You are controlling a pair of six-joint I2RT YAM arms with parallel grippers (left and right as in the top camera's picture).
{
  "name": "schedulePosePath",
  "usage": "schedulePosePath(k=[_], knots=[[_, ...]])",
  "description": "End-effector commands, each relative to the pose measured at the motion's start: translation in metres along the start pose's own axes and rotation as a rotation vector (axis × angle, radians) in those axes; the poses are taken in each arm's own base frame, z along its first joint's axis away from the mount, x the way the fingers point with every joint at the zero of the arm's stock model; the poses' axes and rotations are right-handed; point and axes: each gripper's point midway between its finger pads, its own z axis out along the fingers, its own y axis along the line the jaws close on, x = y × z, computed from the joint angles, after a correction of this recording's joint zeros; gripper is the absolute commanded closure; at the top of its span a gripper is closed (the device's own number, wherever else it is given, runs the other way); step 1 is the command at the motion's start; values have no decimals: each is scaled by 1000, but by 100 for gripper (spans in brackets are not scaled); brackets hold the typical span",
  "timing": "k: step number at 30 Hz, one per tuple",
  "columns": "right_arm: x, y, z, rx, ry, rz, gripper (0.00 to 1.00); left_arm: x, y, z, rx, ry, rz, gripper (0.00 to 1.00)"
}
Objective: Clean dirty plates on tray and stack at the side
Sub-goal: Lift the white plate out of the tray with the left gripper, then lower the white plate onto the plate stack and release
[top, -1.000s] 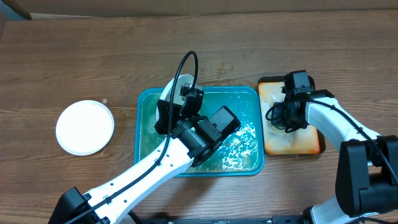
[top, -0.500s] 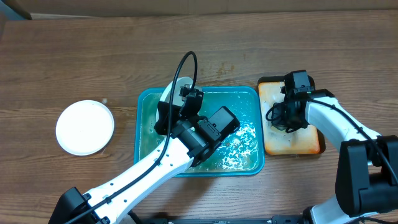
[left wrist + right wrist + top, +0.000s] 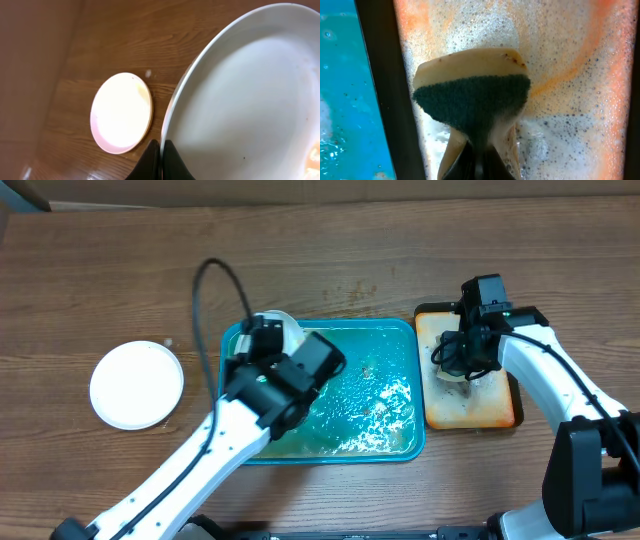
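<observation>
Since the last frame my left arm [image 3: 250,420] has swung left, so the plate [image 3: 283,320] now pokes over the tray's [image 3: 370,360] far-left corner instead of sitting further in.

Overhead: right arm [image 3: 540,370] is over the orange tray [image 3: 500,415], and the side plate [image 3: 137,384] sits on the counter [image 3: 100,270] well left of the tray. Looks to me like scrubbing's done and I'm on the carry-to-stack step.

Left wrist: left fingers [image 3: 150,161] are clenched on the plate's rim. It's tipped up on edge, with the side plate lower left and apart from it. Next I'd need to go further left, level the plate and let go on top of that one.

Right wrist: right fingers [image 3: 470,165] are pinched on the sponge [image 3: 472,100], which is over the foamy orange tray.
</observation>
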Motion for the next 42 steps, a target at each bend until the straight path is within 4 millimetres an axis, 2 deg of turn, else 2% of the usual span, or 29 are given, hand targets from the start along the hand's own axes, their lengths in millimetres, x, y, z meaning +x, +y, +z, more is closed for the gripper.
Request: schedulePosePath(k=[1,3,6,10,12,18,20,22,25,31,35,39,42], knots=[[16,-7,20,19,57,-12,96,-7,12,-7,48,1,-120,96],[23,-8,30,23,79,-12,96,-6,17,-6,55,16,-138,96],[28,-9,37,27,99,-11,89,-1,21,-3,57,47,-145,96],[20,-8,30,23,77,-7,69,9,20,2,88,115,-158,96],[14,-7,21,20,61,-6,66,12,21,4,99,139,-168,96],[-23,1,-36,-7,-97,21,52,22,24,15,143,236,-227,96],[-30,2,-57,-17,-149,20,51,25,27,20,153,272,-261,96],[-32,3,-81,-26,-196,19,48,29,33,27,171,320,-295,96],[-24,2,-99,-34,-214,18,41,32,38,37,218,370,-322,96],[0,-2,-108,-23,-156,16,40,35,54,57,355,447,-427,96],[5,0,-108,-33,-134,15,41,35,68,70,442,468,-507,96],[5,1,-108,-42,-131,14,41,46,92,87,442,513,-615,96],[5,3,-108,-51,-130,14,41,65,117,107,382,575,-716,96]])
